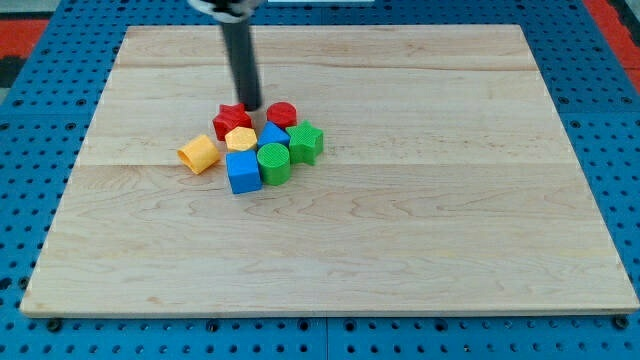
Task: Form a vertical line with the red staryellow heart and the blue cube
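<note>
The blocks sit in a tight cluster left of the board's middle. The red star [230, 120] is at the cluster's top left. A yellow block [241, 138] touches it just below. The blue cube [243, 171] is at the cluster's bottom, below that yellow block. A yellow heart-like block [198, 154] lies apart at the cluster's left. My tip [250, 106] is at the cluster's top edge, between the red star and a red cylinder [281, 114], touching or nearly touching the star.
A blue triangular block [272, 135], a green cylinder [273, 163] and a green star [305, 142] fill the cluster's right side. The wooden board [450, 200] lies on a blue pegboard table [40, 100].
</note>
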